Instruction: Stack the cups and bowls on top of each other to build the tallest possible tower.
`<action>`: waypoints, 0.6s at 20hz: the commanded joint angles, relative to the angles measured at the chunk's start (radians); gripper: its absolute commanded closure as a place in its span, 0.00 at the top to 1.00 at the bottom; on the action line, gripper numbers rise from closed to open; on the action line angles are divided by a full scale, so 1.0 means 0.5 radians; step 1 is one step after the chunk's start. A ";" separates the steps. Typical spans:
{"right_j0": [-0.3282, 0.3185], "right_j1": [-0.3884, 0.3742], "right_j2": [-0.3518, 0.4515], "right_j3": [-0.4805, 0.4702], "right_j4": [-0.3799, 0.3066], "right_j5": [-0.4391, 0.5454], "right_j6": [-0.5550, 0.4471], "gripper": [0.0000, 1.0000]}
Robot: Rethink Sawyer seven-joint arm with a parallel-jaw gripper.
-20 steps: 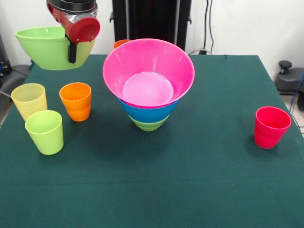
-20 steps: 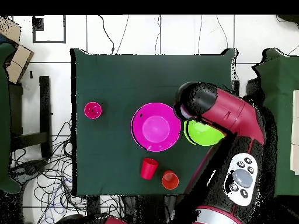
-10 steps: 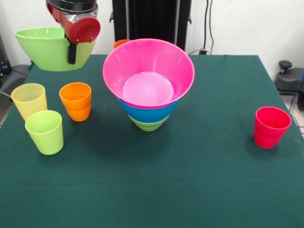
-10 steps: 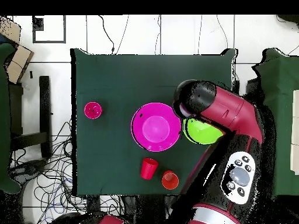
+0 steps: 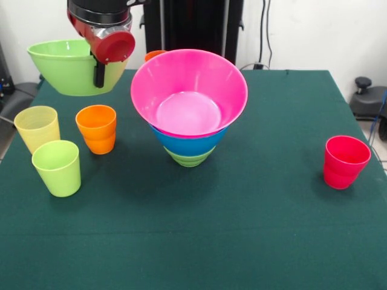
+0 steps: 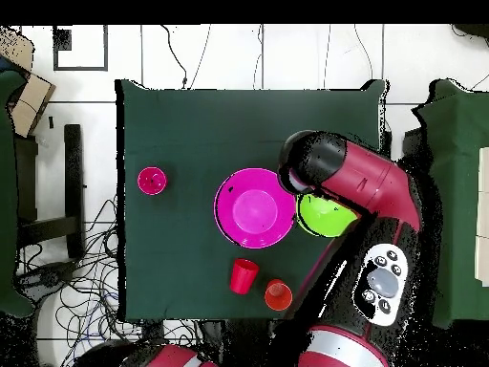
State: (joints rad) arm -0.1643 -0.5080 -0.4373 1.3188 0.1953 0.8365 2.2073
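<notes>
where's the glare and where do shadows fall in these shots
Front view: a pale sheen sits on the inside bottom of the pink bowl, and soft shadows lie on the green cloth beside the stack and the red cup. Overhead view: the arm hides most of the green bowl; a pale glare shows inside that bowl.

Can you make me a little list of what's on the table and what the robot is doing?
robot: gripper holds the big green bowl up in the air
tower: pink bowl on top, blue bowl under it, small green bowl at the bottom
cups near the held bowl: yellow cup, lime cup, orange cup
cup alone on the other side: red cup
table: dark green cloth
</notes>
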 commanded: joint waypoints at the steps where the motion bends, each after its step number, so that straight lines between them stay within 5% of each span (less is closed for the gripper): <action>1: 0.052 0.043 0.086 -0.049 0.054 0.183 0.420 0.00; 12: 0.100 0.079 0.051 -0.074 0.099 0.193 0.485 0.00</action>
State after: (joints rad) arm -0.1511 -0.4994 -0.4579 1.3188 0.2281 0.8365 2.2326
